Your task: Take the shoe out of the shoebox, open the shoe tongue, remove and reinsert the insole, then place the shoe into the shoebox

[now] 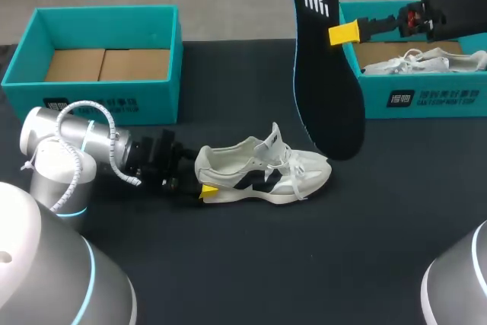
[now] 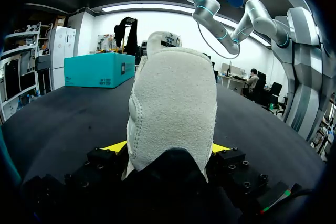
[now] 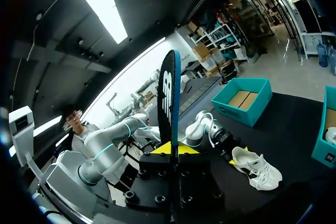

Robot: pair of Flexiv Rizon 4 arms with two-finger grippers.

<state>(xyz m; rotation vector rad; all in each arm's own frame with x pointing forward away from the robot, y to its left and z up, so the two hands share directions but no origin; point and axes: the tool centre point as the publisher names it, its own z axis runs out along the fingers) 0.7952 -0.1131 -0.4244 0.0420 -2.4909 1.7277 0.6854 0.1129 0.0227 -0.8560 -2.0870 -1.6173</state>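
A white shoe (image 1: 262, 169) with dark side marks lies on its sole at the middle of the black table, toe pointing right. My left gripper (image 1: 202, 183) comes in low from the left, its fingers on both sides of the heel (image 2: 170, 114), shut on it. My right gripper (image 1: 344, 33) is raised above the table's far right and is shut on the black insole (image 1: 326, 66), which hangs upright on edge, toe end down, above the shoe's toe. In the right wrist view the insole (image 3: 168, 98) stands between the fingers, with the shoe (image 3: 257, 167) far below.
An open teal shoebox (image 1: 99, 20) with a bare cardboard floor stands at the far left. A second teal shoebox (image 1: 426, 97) at the far right holds another white shoe (image 1: 426, 61).
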